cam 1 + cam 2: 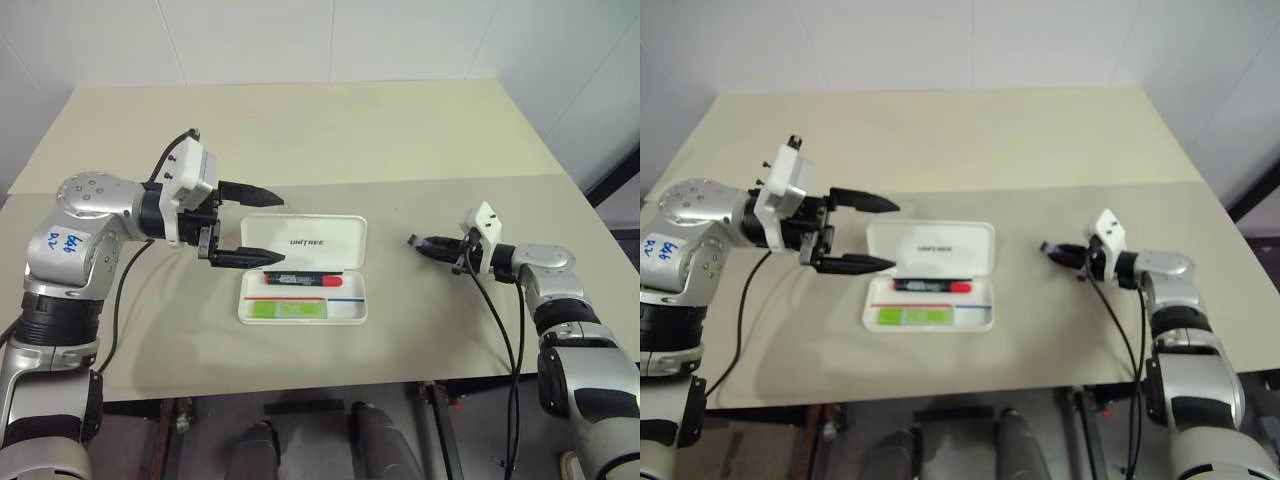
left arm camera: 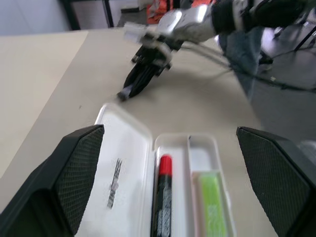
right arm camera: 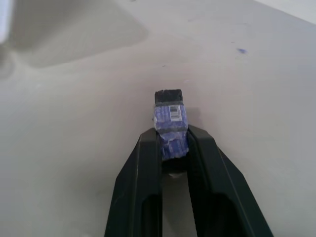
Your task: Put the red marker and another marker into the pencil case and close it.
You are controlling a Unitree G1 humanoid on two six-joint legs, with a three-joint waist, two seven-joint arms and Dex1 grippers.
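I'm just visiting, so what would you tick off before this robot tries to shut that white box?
1. Red marker lying in the pencil case: ok.
2. Green block lying in the front compartment: ok.
3. Nothing sticking up over the rim: ok.
4. Lid closed: not ok, it lies open behind the tray.
5. Left gripper open, beside the lid's left end: ok.
6. Right gripper off the case: ok, shut, to the case's right.
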